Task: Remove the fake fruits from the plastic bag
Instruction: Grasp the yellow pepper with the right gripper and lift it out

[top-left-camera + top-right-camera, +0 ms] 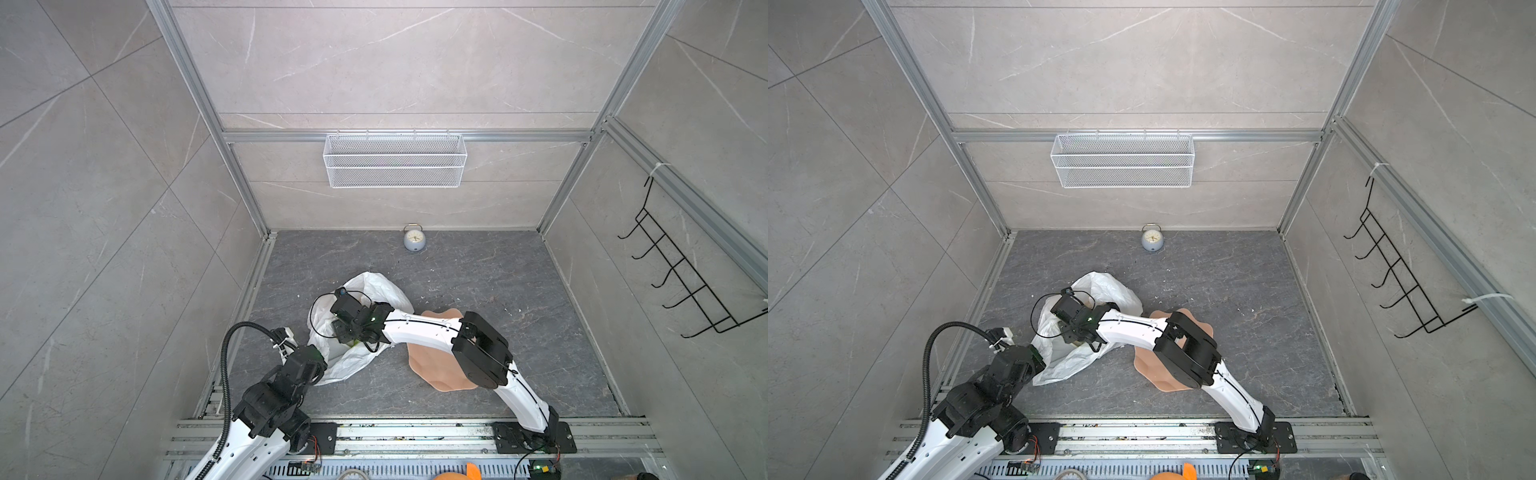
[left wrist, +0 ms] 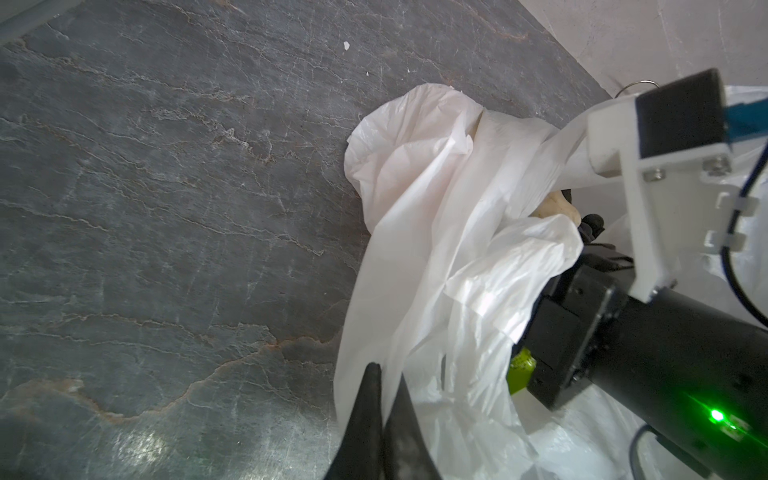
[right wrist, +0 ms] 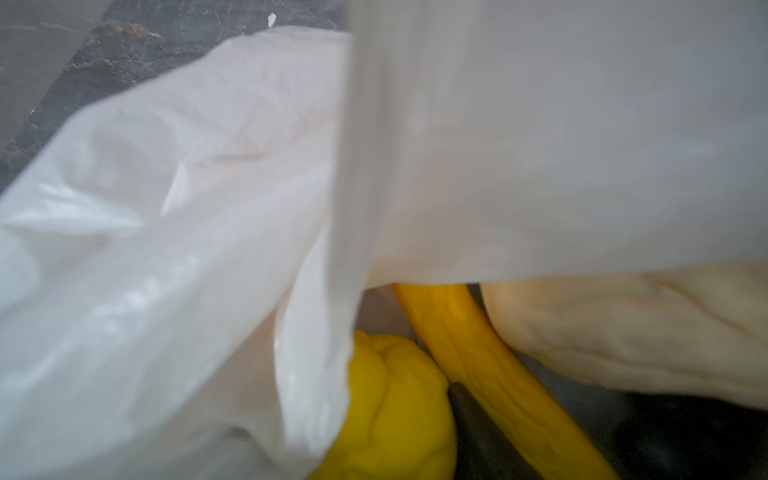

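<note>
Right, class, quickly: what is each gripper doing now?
Left gripper: shut, pinching the bag's edge.
Right gripper: inside the bag among fruits; partly open.

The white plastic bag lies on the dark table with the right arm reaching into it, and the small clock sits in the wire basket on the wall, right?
One slip: in both top views the clock stands on the table by the back wall, below the wire basket. The plastic bag does lie there, the right arm reaching in.
</note>
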